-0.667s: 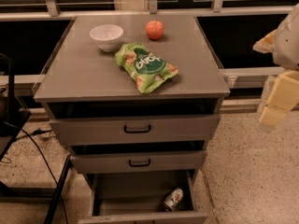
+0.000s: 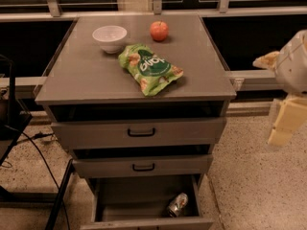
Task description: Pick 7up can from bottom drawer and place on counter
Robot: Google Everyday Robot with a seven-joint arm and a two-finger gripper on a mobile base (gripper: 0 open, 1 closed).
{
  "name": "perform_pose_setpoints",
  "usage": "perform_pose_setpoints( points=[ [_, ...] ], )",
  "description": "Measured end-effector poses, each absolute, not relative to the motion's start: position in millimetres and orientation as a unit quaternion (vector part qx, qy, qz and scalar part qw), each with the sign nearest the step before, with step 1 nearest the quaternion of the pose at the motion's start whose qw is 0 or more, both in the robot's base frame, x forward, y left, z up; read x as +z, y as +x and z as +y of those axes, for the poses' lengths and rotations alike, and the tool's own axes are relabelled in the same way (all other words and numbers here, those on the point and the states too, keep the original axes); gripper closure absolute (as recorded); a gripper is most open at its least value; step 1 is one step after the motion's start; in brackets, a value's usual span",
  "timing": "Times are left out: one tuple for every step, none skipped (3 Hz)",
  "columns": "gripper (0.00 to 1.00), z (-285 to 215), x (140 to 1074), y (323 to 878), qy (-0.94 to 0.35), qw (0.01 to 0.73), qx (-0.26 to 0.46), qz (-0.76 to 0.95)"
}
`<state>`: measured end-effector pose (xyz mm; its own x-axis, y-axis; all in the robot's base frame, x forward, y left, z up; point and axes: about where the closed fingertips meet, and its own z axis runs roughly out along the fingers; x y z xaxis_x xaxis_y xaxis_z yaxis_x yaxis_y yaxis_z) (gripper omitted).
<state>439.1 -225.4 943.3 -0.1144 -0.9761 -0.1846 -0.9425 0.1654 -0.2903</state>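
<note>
The 7up can [image 2: 177, 204] lies on its side in the right front part of the open bottom drawer [image 2: 124, 198], a shallow grey tray pulled out below the two upper drawers. The counter [image 2: 91, 73] is the grey top of the cabinet. My gripper [image 2: 284, 123] hangs at the right edge of the view, to the right of the cabinet and higher than the counter, well above and to the right of the can. It holds nothing that I can see.
On the counter stand a white bowl [image 2: 110, 37], a red apple [image 2: 159, 30] and a green snack bag [image 2: 149, 68]. The two upper drawers [image 2: 139, 133] are slightly open. A black stand and cables [image 2: 29, 143] are at the left on the speckled floor.
My gripper has dropped a little lower at the right edge of the view. The can and the things on the counter have not moved.
</note>
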Motion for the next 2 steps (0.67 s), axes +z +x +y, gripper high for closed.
perform_pose_setpoints(
  points=[
    [0.00, -229.1, 914.6, 441.2, -0.692, 0.179, -0.043, 0.698],
    [0.00, -229.3, 916.9, 440.5, -0.720, 0.178, -0.053, 0.669]
  ],
)
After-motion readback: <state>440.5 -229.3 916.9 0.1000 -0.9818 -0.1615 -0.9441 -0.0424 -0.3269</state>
